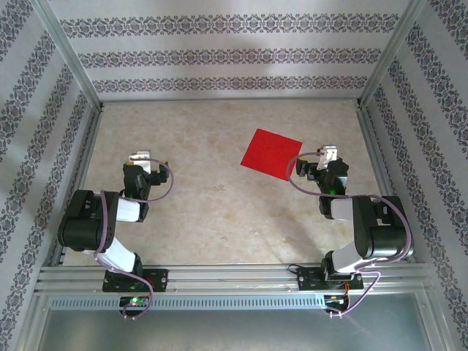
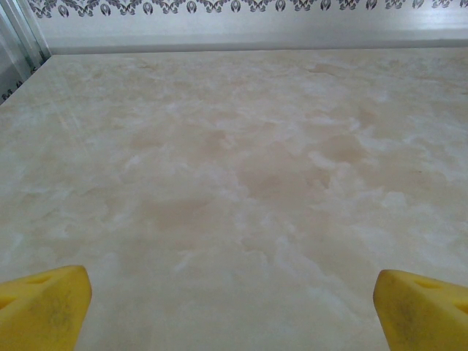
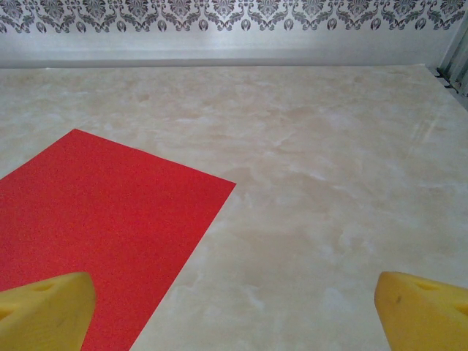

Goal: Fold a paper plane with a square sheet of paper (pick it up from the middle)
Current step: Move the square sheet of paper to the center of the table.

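The square sheet of paper (image 1: 272,153) is bright red and lies flat and unfolded on the marble-patterned table, right of centre. In the right wrist view the paper (image 3: 102,234) fills the lower left, one corner pointing right. My right gripper (image 1: 327,155) sits just right of the sheet, open, its yellow fingertips (image 3: 44,311) wide apart; the left pad hangs over the sheet's right edge. My left gripper (image 1: 140,158) hovers above the left side of the table, far from the paper, open with yellow fingertips (image 2: 420,311) over bare table.
Patterned walls with aluminium frame posts (image 1: 373,80) enclose the table on three sides. An aluminium rail (image 1: 234,278) carrying both arm bases runs along the near edge. Bare tabletop (image 1: 205,197) lies between the arms.
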